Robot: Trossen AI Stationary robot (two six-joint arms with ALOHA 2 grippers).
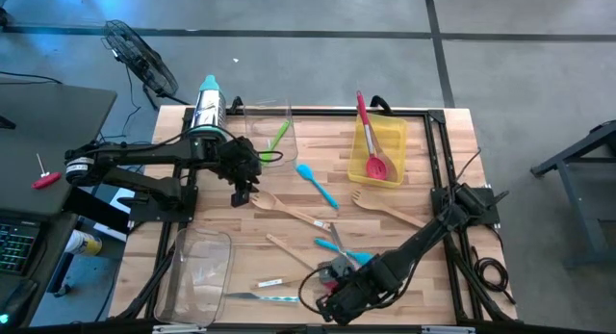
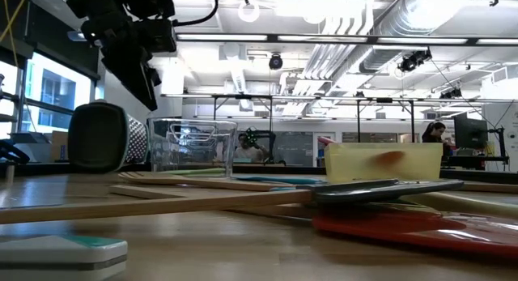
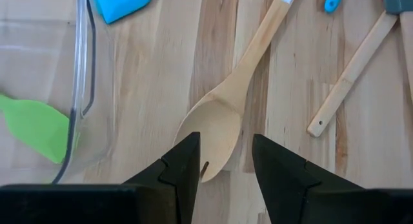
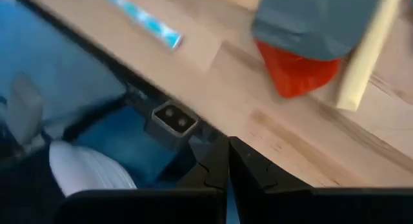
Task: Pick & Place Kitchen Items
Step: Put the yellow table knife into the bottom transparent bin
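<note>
Utensils lie scattered on the wooden table [image 1: 443, 132]. A pale wooden spoon [image 1: 287, 211] lies flat with its bowl [image 3: 213, 133] pointing toward the table's left. My left gripper [image 3: 224, 161] is open and hovers above that bowl, well off the table in the low view [image 2: 136, 62]. My right gripper [image 4: 227, 164] is shut at the table's near edge [image 1: 332, 305], beside a grey spatula [image 4: 316, 17] lying over a red one [image 4: 297, 72]. A blue spatula [image 1: 318, 183], a wooden fork [image 1: 385, 209] and a teal-handled knife [image 4: 142, 20] lie flat.
A clear bin [image 1: 265, 132] at the far middle holds a green spatula [image 1: 279, 135]. A yellow bin [image 1: 390, 141] holds a red spatula [image 1: 371, 141]. Another clear bin [image 1: 197, 271] sits near left. The steel grater [image 1: 207, 103] lies at the far left.
</note>
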